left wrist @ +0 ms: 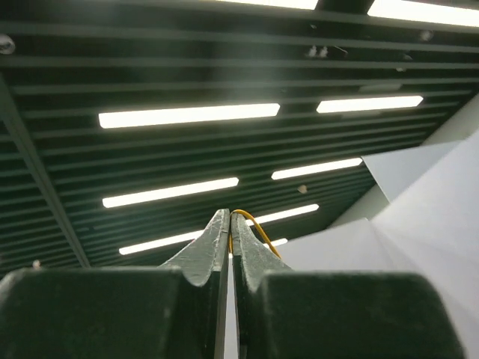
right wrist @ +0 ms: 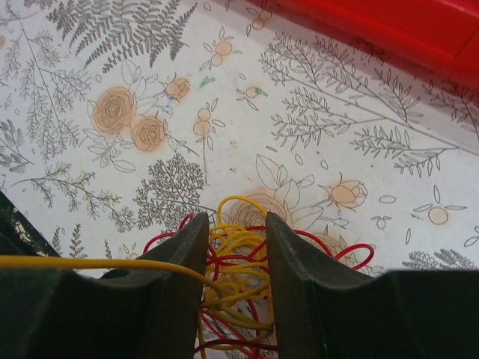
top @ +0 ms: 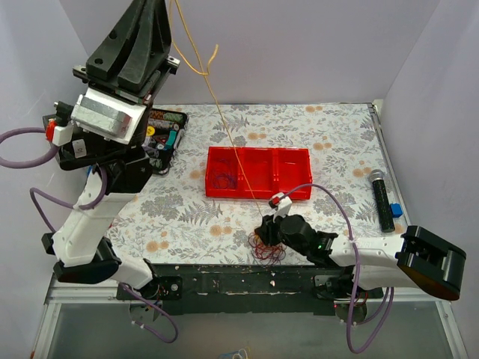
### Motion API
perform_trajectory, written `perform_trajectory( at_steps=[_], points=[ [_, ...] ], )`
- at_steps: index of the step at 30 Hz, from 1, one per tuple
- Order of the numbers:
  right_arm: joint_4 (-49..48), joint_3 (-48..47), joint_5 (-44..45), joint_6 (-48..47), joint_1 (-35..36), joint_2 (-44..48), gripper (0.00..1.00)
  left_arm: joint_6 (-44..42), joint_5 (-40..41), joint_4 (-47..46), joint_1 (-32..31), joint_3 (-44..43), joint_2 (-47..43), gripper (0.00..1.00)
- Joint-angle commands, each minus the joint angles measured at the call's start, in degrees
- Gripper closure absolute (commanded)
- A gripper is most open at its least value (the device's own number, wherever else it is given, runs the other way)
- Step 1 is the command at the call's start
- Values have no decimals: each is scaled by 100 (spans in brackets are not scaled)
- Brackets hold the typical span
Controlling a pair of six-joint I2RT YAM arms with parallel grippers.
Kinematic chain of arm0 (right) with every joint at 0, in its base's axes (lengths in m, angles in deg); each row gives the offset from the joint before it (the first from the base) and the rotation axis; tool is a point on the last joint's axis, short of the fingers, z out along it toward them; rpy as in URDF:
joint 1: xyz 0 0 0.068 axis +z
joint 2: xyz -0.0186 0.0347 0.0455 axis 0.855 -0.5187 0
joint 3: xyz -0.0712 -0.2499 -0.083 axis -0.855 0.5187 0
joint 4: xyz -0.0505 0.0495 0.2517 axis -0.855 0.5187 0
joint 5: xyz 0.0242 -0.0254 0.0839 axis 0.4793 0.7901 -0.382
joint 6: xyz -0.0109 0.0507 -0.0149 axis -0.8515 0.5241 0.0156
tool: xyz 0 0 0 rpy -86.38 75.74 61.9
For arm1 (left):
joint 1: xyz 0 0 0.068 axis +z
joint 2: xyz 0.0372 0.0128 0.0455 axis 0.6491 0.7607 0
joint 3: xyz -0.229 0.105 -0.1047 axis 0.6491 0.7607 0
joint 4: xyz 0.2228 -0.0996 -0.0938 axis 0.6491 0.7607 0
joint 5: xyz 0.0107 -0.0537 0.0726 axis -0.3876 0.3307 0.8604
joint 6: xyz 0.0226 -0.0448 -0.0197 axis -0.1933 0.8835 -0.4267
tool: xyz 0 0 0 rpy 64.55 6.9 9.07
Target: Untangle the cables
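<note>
The cables are a bunch of yellow and red strands [top: 267,250] on the floral table near its front edge. My right gripper [top: 271,228] stands down on it, its jaws partly open around the bunch [right wrist: 238,262], with wires filling the gap between the fingers [right wrist: 187,247]. One long yellow strand [top: 224,127] runs taut from the bunch up to my left gripper [top: 153,19], raised high at the back left. In the left wrist view that gripper [left wrist: 230,217] is shut on the yellow strand [left wrist: 258,228], which loops over a fingertip. A purple-blue strand [top: 222,179] lies in the red tray.
A red tray [top: 292,173] with compartments sits mid-table; its edge shows in the right wrist view [right wrist: 389,30]. A black box of small items [top: 161,134] is at the back left. A black microphone [top: 382,198] and a small blue piece [top: 395,211] lie at the right.
</note>
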Motion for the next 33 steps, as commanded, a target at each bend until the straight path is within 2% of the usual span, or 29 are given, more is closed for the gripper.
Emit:
perform_trajectory(
  at_steps=[1,5,11,14,16,20,22,24,26,30,33],
  points=[
    [76,374,33,412,133,-34,52,-843,-95,-1051,-25,-839,309,100],
    [103,559,165,518,292,9,46,-1547,-297,-1499,-25,-1351,582,100],
    [147,709,227,659,318,-34,46,-2057,-473,-1808,-25,-1148,415,100],
    [129,849,200,791,336,-78,46,-2654,-736,-1869,-25,-1901,756,100],
    [147,920,200,852,353,-61,45,-2717,-606,-1695,-25,-2316,908,100],
    [410,911,376,817,380,254,42,-2822,-438,-1842,-25,-747,38,100],
    [498,937,455,809,362,405,41,-2884,-377,-1948,-25,-822,124,100],
    [568,903,455,774,362,510,41,-2744,-140,-1546,-25,-1252,248,100],
    [674,815,437,756,371,607,41,-2630,88,-1343,-25,-1071,126,100],
    [928,490,438,511,380,1028,37,-2349,169,-1141,-25,438,-647,100],
    [1148,156,385,256,371,1432,26,-2217,177,-886,-25,1266,-1042,100]
  ],
)
